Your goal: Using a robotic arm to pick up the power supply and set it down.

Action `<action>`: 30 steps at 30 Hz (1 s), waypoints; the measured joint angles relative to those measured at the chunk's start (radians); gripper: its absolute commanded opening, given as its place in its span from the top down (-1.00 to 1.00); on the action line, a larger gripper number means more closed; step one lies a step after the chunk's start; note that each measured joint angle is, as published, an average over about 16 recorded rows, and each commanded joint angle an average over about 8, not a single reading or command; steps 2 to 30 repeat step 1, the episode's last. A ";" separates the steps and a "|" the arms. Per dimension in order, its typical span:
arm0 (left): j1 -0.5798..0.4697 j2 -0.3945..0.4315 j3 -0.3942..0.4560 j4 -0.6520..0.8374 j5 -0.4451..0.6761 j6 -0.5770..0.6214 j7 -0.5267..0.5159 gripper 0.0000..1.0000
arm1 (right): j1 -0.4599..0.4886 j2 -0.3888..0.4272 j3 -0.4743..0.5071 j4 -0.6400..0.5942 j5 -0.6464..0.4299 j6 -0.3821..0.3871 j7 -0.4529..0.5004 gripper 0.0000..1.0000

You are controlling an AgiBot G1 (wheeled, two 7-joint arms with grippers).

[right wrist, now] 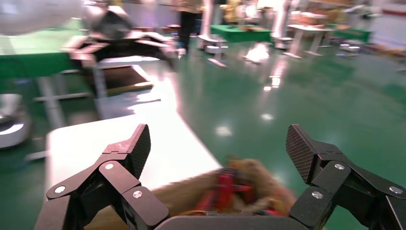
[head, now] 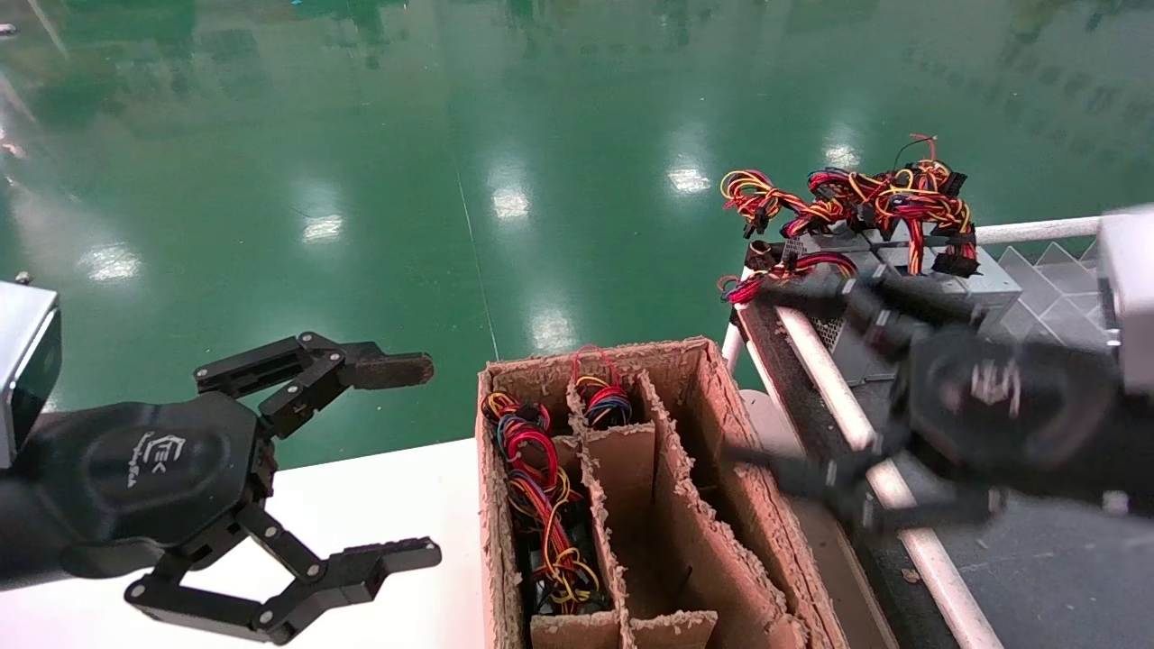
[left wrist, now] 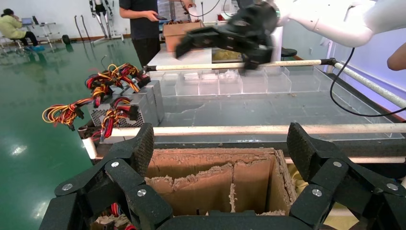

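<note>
Grey power supply boxes (head: 987, 281) lie at the far end of a belt, their red, yellow and black wires (head: 865, 203) piled on top; the left wrist view shows them too (left wrist: 141, 103). My right gripper (head: 759, 371) hangs open and empty above the belt's near rail, between those boxes and the cardboard box (head: 595, 356), touching neither. Its wrist view looks down past open fingers (right wrist: 136, 146) at the blurred cardboard box and red wires (right wrist: 230, 187). My left gripper (head: 428, 460) is open over the white table, left of the cardboard box.
The cardboard box (left wrist: 210, 182) has torn dividers. Its left compartment holds wire bundles (head: 541, 487), with another bundle (head: 602, 397) at the back. White rails (head: 825, 379) border the belt. A person (left wrist: 143, 24) stands beyond the belt. Green floor lies past the table.
</note>
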 measured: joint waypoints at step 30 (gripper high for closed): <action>0.000 0.000 0.000 0.000 0.000 0.000 0.000 -1.00 | -0.007 0.002 0.000 0.012 0.005 -0.004 0.004 -1.00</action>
